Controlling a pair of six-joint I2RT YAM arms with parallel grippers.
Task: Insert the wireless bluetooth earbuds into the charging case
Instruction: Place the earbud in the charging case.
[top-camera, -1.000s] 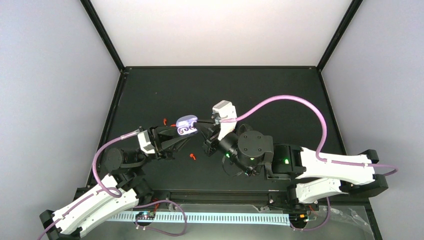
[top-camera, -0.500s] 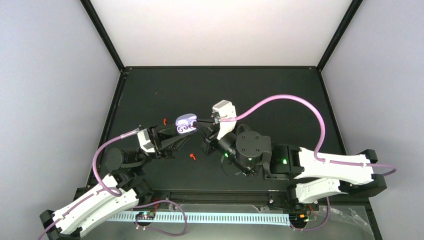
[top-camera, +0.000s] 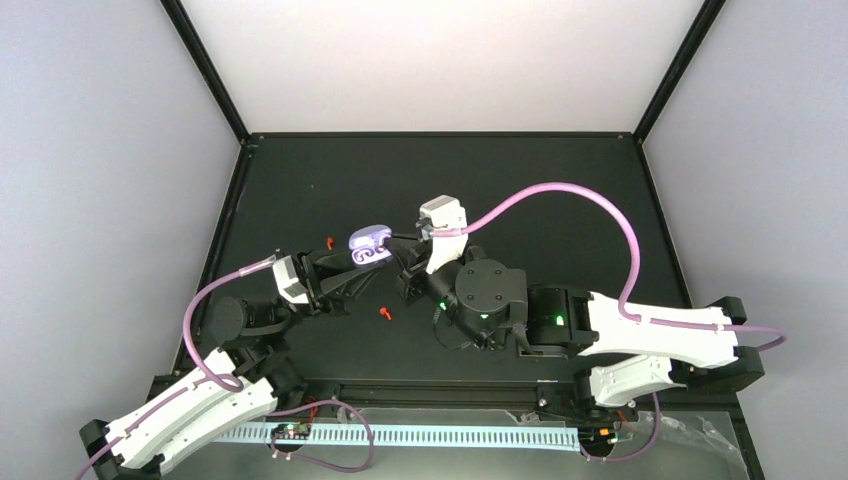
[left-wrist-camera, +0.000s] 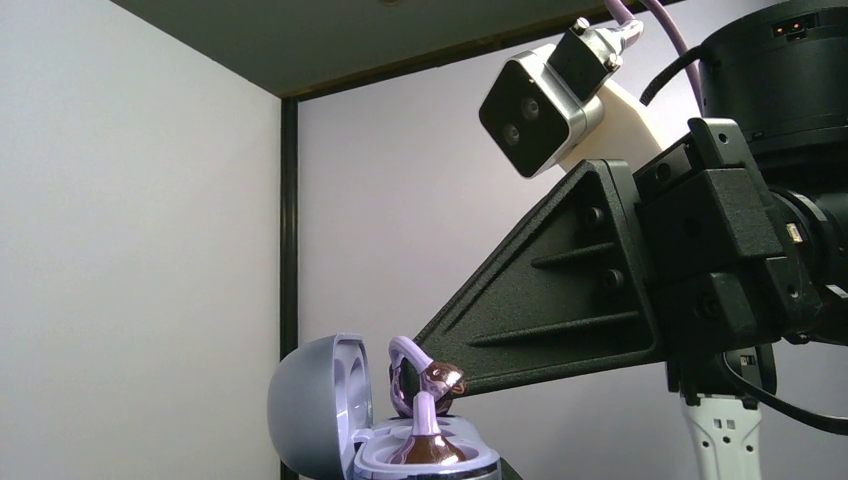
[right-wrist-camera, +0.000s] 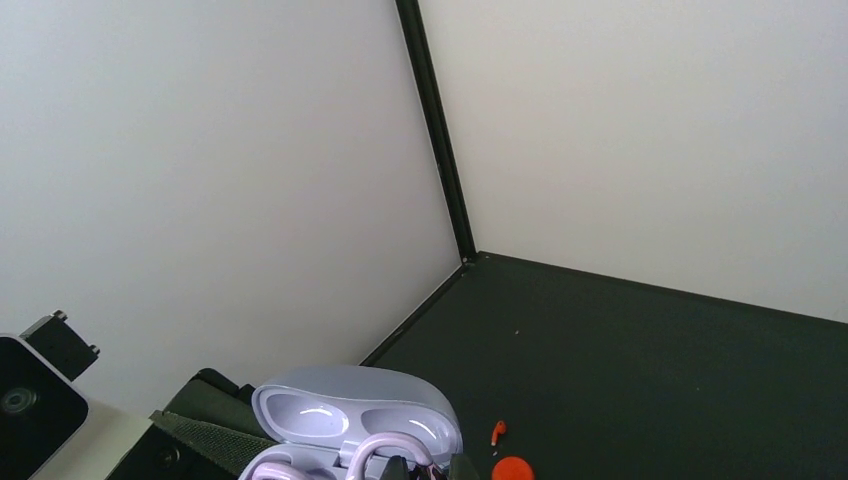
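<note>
Insertion step: left gripper (top-camera: 362, 265) clamps the open lavender plastic case (top-camera: 370, 243); right gripper (top-camera: 398, 243) pinches a lavender hooked earbud (left-wrist-camera: 436, 380). Next, lower it squarely.

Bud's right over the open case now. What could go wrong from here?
1. The bud is pinched at the very tip of the right fingers and sits tilted above the case; it may catch the rim or slip out instead of seating.
2. The case seems held only by the left fingers; a downward push could twist it.
3. A dropped bud would land among the red buds on the table.
</note>
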